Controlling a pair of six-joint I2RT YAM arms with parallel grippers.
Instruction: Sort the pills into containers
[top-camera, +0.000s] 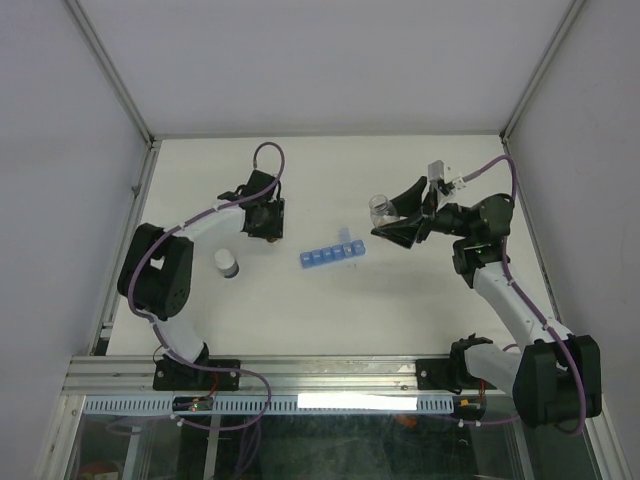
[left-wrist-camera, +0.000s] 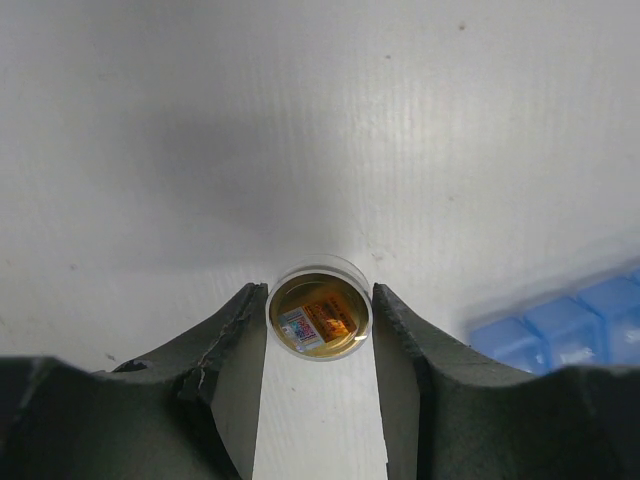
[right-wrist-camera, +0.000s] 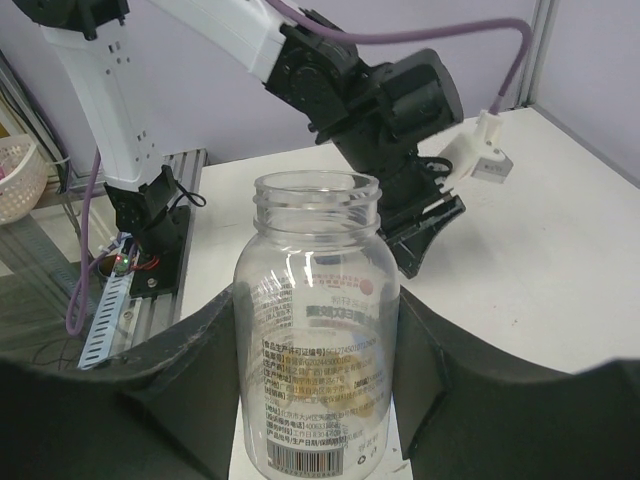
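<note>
At centre-left of the overhead view, the left gripper (top-camera: 265, 222) is pointing down. Only its wrist view is showing a small round clear vessel (left-wrist-camera: 320, 264) holding orange-tan bits, likely the pills (left-wrist-camera: 330, 318). The jaws are flanking it closely, but I cannot tell whether they are clamping it. A white-capped bottle (top-camera: 227, 264) is standing lower left. The containers (top-camera: 332, 253) are sitting mid-frame, one seemingly holding something, so sorting is looking barely begun. At the right, the right gripper (top-camera: 388, 218) is clamping an uncapped clear bottle (right-wrist-camera: 318, 300).
</note>
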